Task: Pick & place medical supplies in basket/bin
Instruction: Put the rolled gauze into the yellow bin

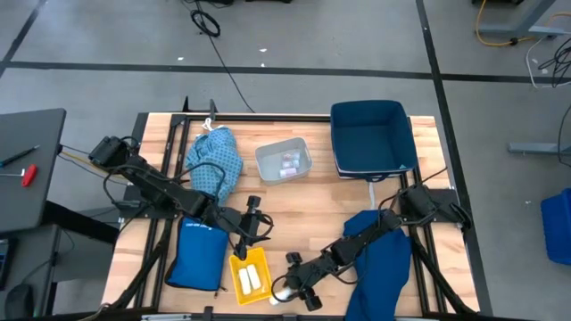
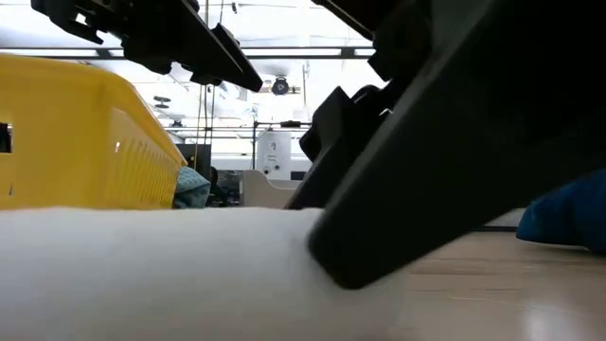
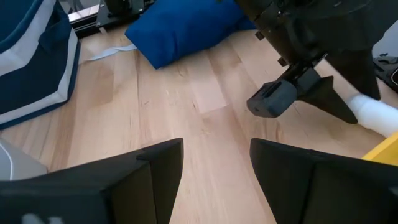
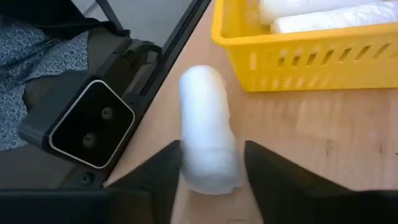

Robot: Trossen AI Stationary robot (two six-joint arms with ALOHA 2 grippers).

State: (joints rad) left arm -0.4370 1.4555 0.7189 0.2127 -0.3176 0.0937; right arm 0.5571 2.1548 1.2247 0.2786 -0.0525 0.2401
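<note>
A white roll [image 4: 208,127] is held between the right gripper's [image 1: 287,287] fingers on the table [image 1: 312,214], just beside the yellow basket [image 1: 251,274]. Farther back, the left gripper's [image 1: 251,220] fingers are spread open, and nothing is held.

Even bright overhead light, soft shadows, low view's foreground white roll [image 2: 142,270] blurred, ceiling lights glaring

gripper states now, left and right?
Left gripper: open, holding nothing, above the table just behind the yellow basket.
Right gripper: fingers around a white roll on the table beside the basket.
</note>
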